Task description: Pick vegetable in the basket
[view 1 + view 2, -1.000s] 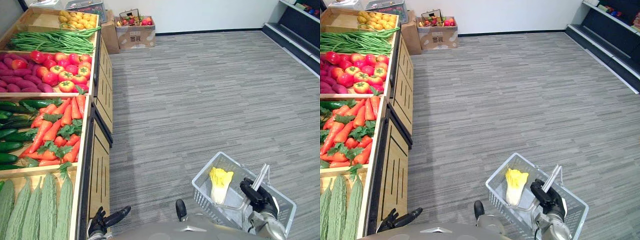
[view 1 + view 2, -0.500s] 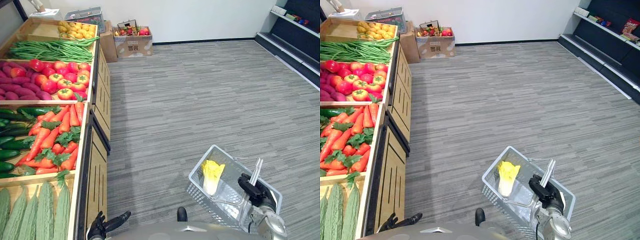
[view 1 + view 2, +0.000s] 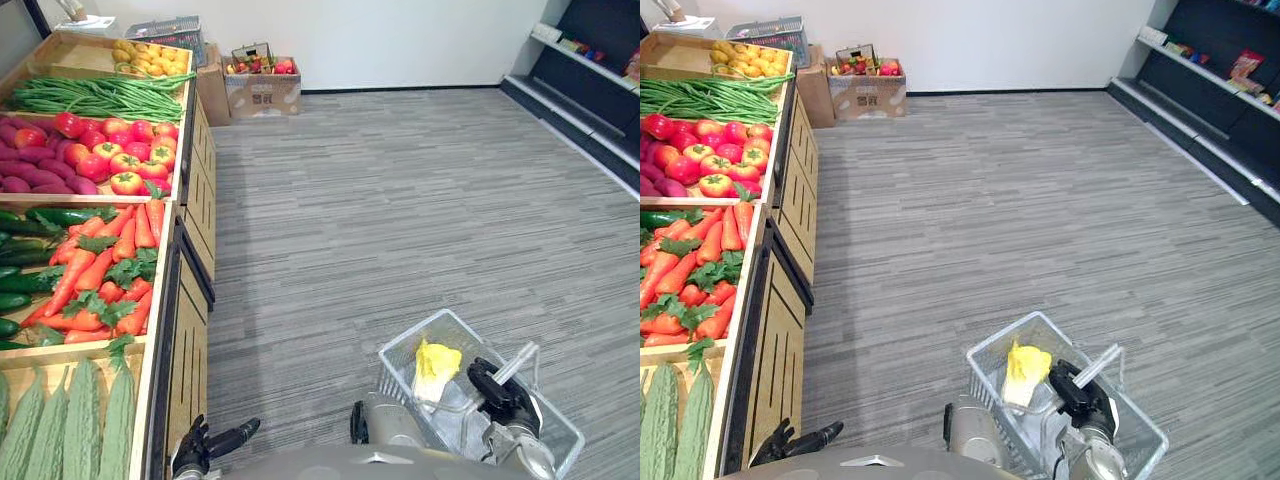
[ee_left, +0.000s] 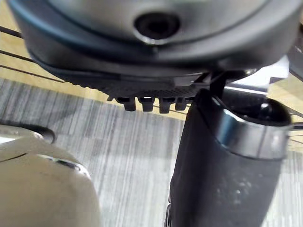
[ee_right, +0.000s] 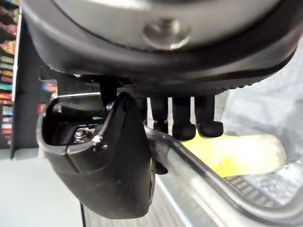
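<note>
Clenching basket handle (image 3: 517,361) in right hand (image 3: 505,396) at five o'clock; already carrying one cabbage (image 3: 435,362); leaving left hand (image 3: 195,453) slack, empty.

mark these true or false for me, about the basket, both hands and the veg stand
1. The right hand grips the wire basket by its handle. True.
2. The wire basket is empty. False: a yellow napa cabbage lies in it.
3. The left hand holds a carrot. False: it is open and holds nothing, low beside the wooden stand.
4. On the stand, the carrots lie between the tomatoes and the bitter gourds. True.
</note>
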Tool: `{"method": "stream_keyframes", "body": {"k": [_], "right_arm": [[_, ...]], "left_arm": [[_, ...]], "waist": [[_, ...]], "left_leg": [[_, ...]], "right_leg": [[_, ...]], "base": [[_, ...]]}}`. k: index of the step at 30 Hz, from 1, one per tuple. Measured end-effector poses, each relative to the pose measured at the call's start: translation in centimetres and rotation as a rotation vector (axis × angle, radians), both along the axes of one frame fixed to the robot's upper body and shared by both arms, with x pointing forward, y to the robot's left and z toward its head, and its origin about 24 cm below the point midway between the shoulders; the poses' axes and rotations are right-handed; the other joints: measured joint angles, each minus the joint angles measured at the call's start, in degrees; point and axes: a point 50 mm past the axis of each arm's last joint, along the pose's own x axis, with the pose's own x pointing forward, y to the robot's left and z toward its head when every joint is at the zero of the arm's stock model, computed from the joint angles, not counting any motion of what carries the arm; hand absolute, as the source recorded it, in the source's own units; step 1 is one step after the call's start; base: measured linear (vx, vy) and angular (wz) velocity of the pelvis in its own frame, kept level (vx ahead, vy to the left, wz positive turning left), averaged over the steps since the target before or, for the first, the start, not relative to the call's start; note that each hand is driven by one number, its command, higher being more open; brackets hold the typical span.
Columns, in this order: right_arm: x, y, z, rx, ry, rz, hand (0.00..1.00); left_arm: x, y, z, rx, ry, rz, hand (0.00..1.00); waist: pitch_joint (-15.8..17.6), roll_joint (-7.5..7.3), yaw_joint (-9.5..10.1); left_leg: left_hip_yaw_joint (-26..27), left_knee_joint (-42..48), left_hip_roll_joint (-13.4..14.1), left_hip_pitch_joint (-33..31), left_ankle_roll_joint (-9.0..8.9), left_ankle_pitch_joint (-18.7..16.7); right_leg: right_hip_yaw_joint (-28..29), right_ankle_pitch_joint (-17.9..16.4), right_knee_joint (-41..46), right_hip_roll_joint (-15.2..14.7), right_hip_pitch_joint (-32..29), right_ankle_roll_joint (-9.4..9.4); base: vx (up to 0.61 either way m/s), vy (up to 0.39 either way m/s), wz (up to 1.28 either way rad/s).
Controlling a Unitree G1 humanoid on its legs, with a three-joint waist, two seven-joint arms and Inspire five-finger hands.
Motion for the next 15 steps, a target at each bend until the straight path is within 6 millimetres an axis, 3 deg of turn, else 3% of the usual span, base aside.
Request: {"method": "stream_keyframes", "body": {"k": [1, 2, 3, 4, 6, 8, 9, 12, 13, 14, 15], "right_arm": [[0.1, -0.5, 0.2, -0.016, 0.0, 0.0, 0.0], [0.3, -1.1, 0.5, -0.035, -0.001, 0.005, 0.0], [1.0, -1.5, 0.8, -0.049, -0.018, 0.01, 0.0], [1.6, -1.5, 1.0, -0.051, -0.033, 0.014, 0.0], [2.4, -1.3, 1.2, -0.046, -0.054, 0.023, 0.0], [2.8, -0.9, 1.1, -0.033, -0.059, 0.039, 0.0], [2.7, -0.8, 0.9, -0.027, -0.053, 0.043, 0.0], [1.6, -0.7, 0.5, -0.012, -0.031, 0.04, 0.0], [1.0, -0.7, 0.3, -0.001, -0.023, 0.029, 0.0], [0.7, -0.8, 0.3, 0.001, -0.018, 0.019, 0.0], [0.6, -0.9, 0.3, 0.003, -0.018, 0.008, 0.0]], "left_arm": [[0.1, 0.1, 0.0, 0.005, 0.003, -0.001, 1.0], [0.4, -0.3, -0.1, -0.002, 0.001, -0.001, 1.0], [1.3, -0.4, 0.1, -0.01, -0.024, -0.018, 1.0], [2.1, -0.3, 0.3, -0.005, -0.051, -0.02, 1.0], [2.7, -0.2, 0.4, 0.0, -0.065, -0.017, 1.0], [2.9, -0.4, 0.4, -0.003, -0.074, -0.012, 1.0], [2.9, -0.5, 0.4, -0.005, -0.071, -0.011, 1.0], [2.5, -0.9, 0.2, -0.019, -0.063, 0.0, 1.0], [1.9, -0.8, 0.1, -0.023, -0.05, 0.013, 1.0], [1.0, -0.8, -0.1, -0.03, -0.034, 0.032, 1.0], [0.7, -0.9, -0.1, -0.036, -0.027, 0.044, 1.0]], "waist": [[0.24, 0.54, -0.61], [0.5, 2.24, -0.55], [0.92, 3.31, -0.51], [1.25, 2.79, -0.83], [1.02, 3.07, -0.86], [-0.14, 3.36, -2.11], [-0.75, 3.25, -2.2], [-1.87, 3.02, -1.99], [-1.89, 2.6, -1.87], [-1.84, 2.12, -1.58], [-1.87, 2.09, -1.36]], "left_leg": [[-0.4, -2.32, 1.42, 1.26, -1.86, 0.55], [-0.32, -3.86, 2.82, 1.79, -2.4, 1.01], [-0.63, -5.91, 2.81, 1.82, -3.33, 3.67], [-0.93, -7.4, 2.83, 2.26, -4.49, 5.36], [-1.41, -7.56, 3.88, 3.12, -5.41, 6.11], [-3.71, -3.44, 6.06, 2.09, -6.16, 6.72], [-4.36, -1.19, 6.54, 0.9, -6.12, 7.21], [-7.0, 16.33, 9.52, -7.34, -2.24, 14.59], [-6.87, 23.65, 11.03, -10.48, -0.8, 21.08], [-6.37, 32.26, 12.91, -14.05, -0.3, 24.32], [-5.79, 36.76, 13.84, -15.76, 0.29, 22.63]], "right_leg": [[-1.92, 7.02, -3.69, 0.59, 1.16, 0.94], [-2.76, 6.48, -3.61, 1.97, 1.32, 0.4], [-3.26, 4.03, 0.11, 2.04, -0.9, -1.26], [-3.27, 0.86, 5.77, 1.74, -3.81, -2.23], [-3.71, -3.22, 10.77, 2.05, -5.41, -3.02], [-5.92, -8.46, 13.35, 2.99, -4.7, -3.61], [-6.39, -9.09, 13.3, 3.21, -4.38, -4.02], [-8.67, -10.09, 8.08, 5.57, 1.59, -5.33], [-8.81, -10.27, 5.15, 6.79, 5.1, -5.8], [-8.49, -10.11, 2.25, 8.21, 8.55, -7.03], [-8.28, -9.74, 0.99, 8.86, 10.25, -7.75]], "base": [[0.29, -0.222, 0.12], [0.31, -0.205, 0.11], [0.31, -0.255, 0.04], [0.3, -0.274, 0.05], [0.22, -0.252, 0.05], [0.31, -0.329, 0.26], [0.35, -0.349, 0.22], [0.33, -0.273, 0.2], [0.34, -0.25, 0.09], [0.35, -0.239, 0.0], [0.35, -0.197, -0.18]]}}
